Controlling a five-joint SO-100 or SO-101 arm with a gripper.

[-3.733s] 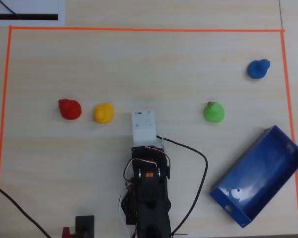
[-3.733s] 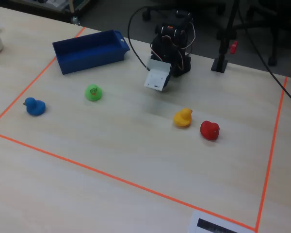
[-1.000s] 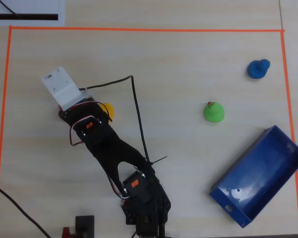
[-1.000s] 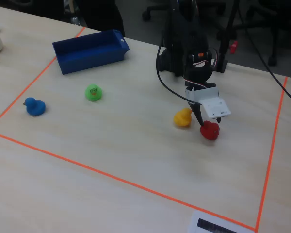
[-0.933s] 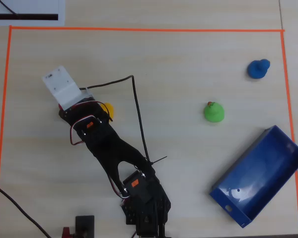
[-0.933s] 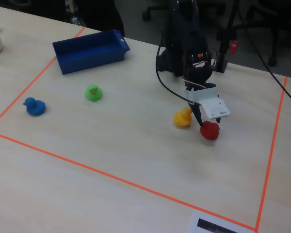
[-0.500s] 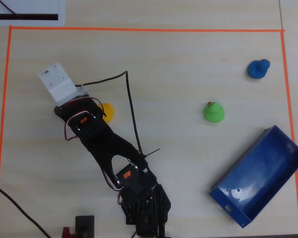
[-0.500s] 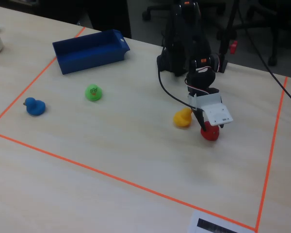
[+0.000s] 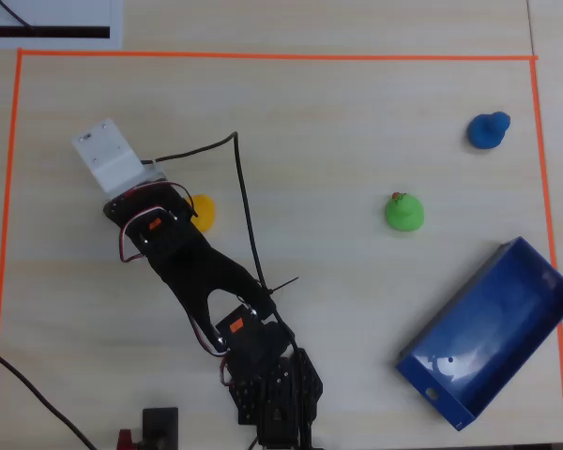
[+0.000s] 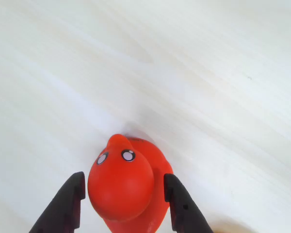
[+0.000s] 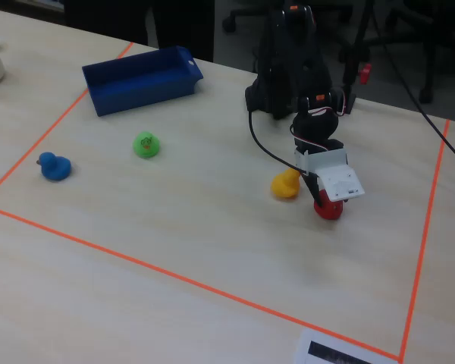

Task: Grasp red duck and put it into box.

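Note:
In the wrist view the red duck (image 10: 126, 187) sits on the pale table. My gripper (image 10: 123, 177) is open around it, one black finger (image 10: 65, 206) on each side of its head, with thin gaps left. In the fixed view the red duck (image 11: 330, 210) peeks out beneath the white wrist housing (image 11: 336, 180). The arm hides it in the overhead view. The blue box (image 9: 507, 319) lies empty at the lower right of the overhead view, and at the far left in the fixed view it is the box (image 11: 136, 95).
A yellow duck (image 11: 286, 184) sits just beside the gripper, and shows as the yellow duck (image 9: 205, 208) in the overhead view. A green duck (image 9: 404, 211) and a blue duck (image 9: 488, 129) stand farther right. Orange tape (image 9: 263, 55) frames the work area. A black cable (image 9: 244, 216) loops off the arm.
The wrist has shifted well left in the overhead view and come over the red duck, which the housing now covers more in the fixed view.

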